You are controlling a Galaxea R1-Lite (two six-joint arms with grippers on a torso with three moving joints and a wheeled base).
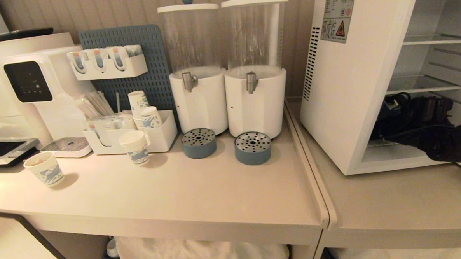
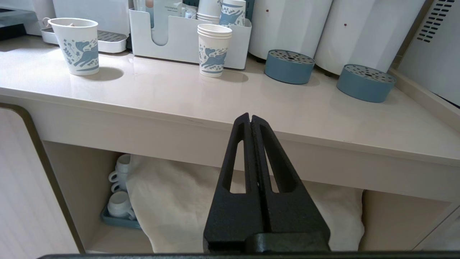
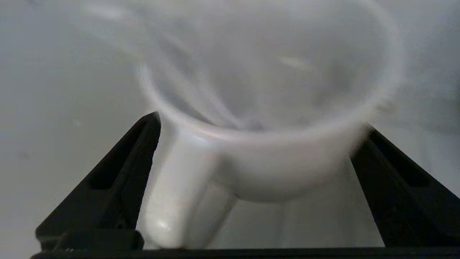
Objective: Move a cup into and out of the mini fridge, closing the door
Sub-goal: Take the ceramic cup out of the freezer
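1. Two black fingers of the right gripper (image 3: pixel 255 158) stood spread at their widest on either side of the cup (image 3: pixel 258 118), which filled the centre of the right wrist frame with its handle toward the camera; whether the pads pressed the white wall or merely flanked it could not be told.
2. At the right edge of the head frame the right arm reached into the lower compartment of the mini fridge (image 1: pixel 350 101), whose front stood open; the door itself was out of view.
3. The left gripper (image 2: pixel 250 122), fingers pressed together and empty, hung below the counter edge (image 2: pixel 230 126) at the lower centre of its frame.
4. The likely hazards: a loose hold would let the smooth mug slip or tip, and a lift too high would knock it on the shelf (image 1: pixel 423 85) above.
5. Room looked tight inside, bounded by the fridge's frame and shelf; bare countertop (image 1: pixel 393 200) lay open in front of it.
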